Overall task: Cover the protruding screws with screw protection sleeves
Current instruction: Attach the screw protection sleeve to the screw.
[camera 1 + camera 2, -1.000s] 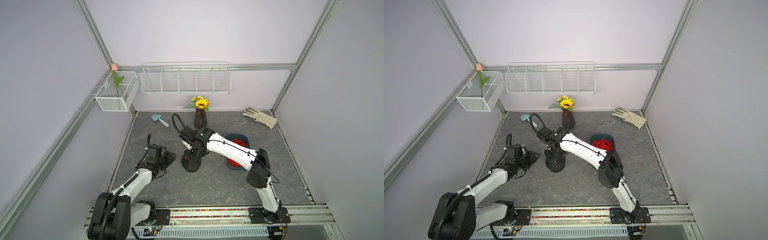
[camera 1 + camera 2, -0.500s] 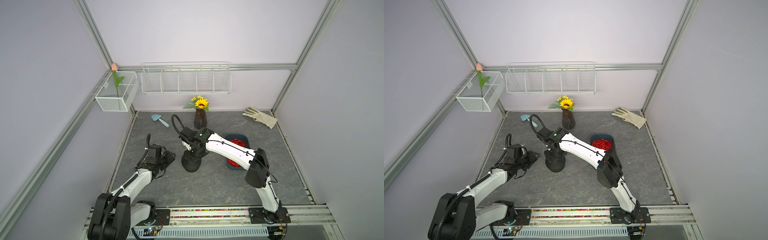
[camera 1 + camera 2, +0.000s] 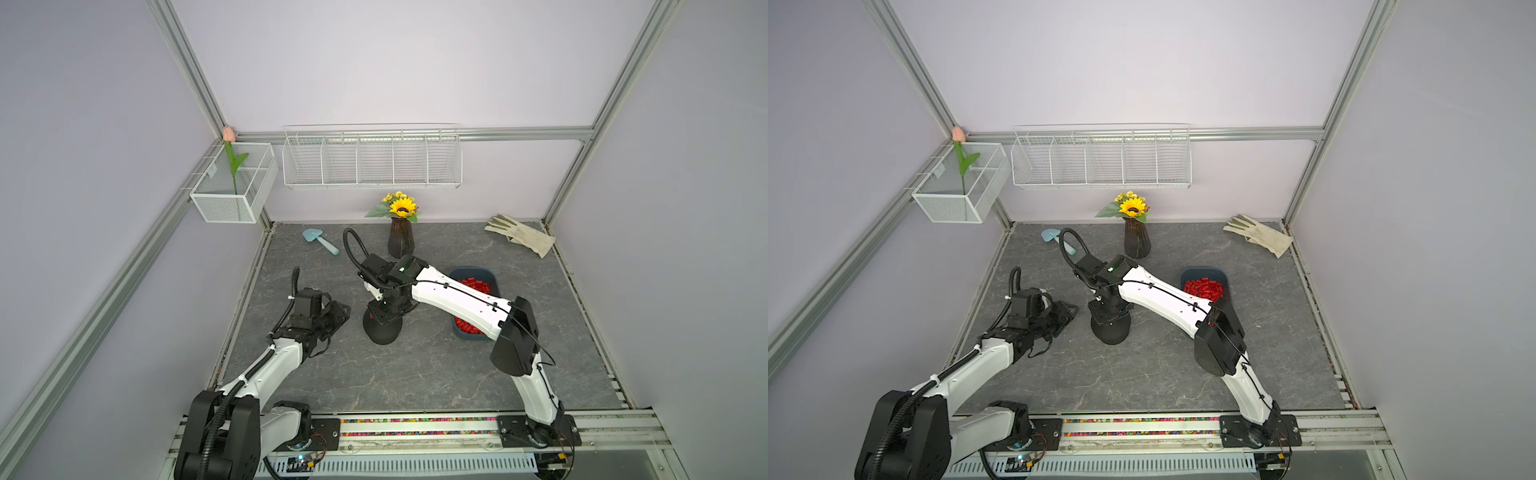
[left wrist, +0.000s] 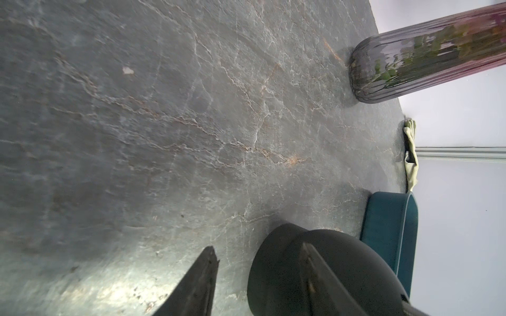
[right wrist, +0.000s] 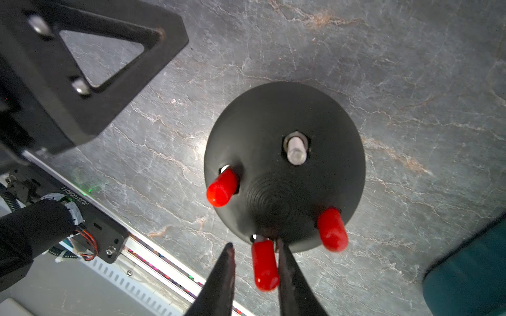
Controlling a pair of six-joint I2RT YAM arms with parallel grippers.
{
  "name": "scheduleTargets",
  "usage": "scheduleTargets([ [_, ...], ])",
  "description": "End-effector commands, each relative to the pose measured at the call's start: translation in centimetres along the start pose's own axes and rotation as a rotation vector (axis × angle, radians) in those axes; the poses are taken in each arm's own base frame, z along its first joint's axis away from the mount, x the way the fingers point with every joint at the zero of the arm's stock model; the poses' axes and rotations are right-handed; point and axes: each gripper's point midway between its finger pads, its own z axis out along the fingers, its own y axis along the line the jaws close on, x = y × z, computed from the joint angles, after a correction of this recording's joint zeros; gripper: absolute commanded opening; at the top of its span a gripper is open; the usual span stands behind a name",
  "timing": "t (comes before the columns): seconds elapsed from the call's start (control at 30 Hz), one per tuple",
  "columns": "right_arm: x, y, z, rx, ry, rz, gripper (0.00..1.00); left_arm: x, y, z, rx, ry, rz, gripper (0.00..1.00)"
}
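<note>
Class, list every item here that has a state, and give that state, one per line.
One screw: bare.
Three fitted sleeves: each seated over a screw.
Right gripper: open, straddling one fitted sleeve.
Left gripper: open, empty.
Blue tray: holding loose sleeves.
Vase: upright.

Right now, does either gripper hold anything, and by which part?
Nothing is held. The right gripper straddles a red sleeve fitted on the dome, with a gap on one side. The left gripper is open and empty.
</note>
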Motion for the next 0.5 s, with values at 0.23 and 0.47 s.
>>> scheduleTargets([
  [0.23, -0.19, -0.34, -0.27, 0.011, -0.004, 0.006, 0.24, 0.19, 0.5, -0.19, -0.009, -0.001, -0.011, 0.51],
  [0.47, -0.36, -0.38, -0.28, 0.014, -0.002, 0.006, 0.21, 0.12, 0.5, -0.19, -0.009, -0.003, -0.011, 0.51],
])
